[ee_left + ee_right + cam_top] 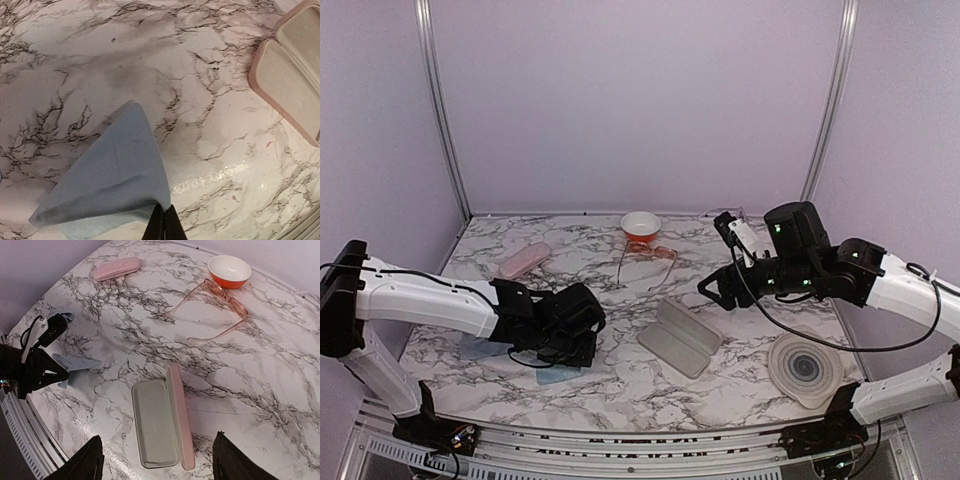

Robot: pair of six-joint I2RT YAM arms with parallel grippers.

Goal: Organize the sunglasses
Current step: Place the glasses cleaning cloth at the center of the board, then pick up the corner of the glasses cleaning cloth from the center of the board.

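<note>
One pair of sunglasses (pixel 646 262) with an orange-pink frame lies unfolded on the marble table, just in front of the orange bowl (pixel 640 226); the right wrist view shows the sunglasses (pixel 220 305) beside the bowl (pixel 229 271). My left gripper (pixel 164 222) is shut on a corner of the light blue cloth (pixel 115 180), low at the table's near left (pixel 575 335). My right gripper (pixel 157 465) is open, hovering above the open pink case (pixel 160 422) with nothing between its fingers. In the top view the right gripper (pixel 720 288) is right of the sunglasses.
The open pink case (pixel 680 338) lies mid-table, with a closed pink case (pixel 523 261) at the back left. A pale round ribbed dish (pixel 805 368) sits at the near right. The cloth (pixel 555 375) lies near the table's front edge, under the left arm.
</note>
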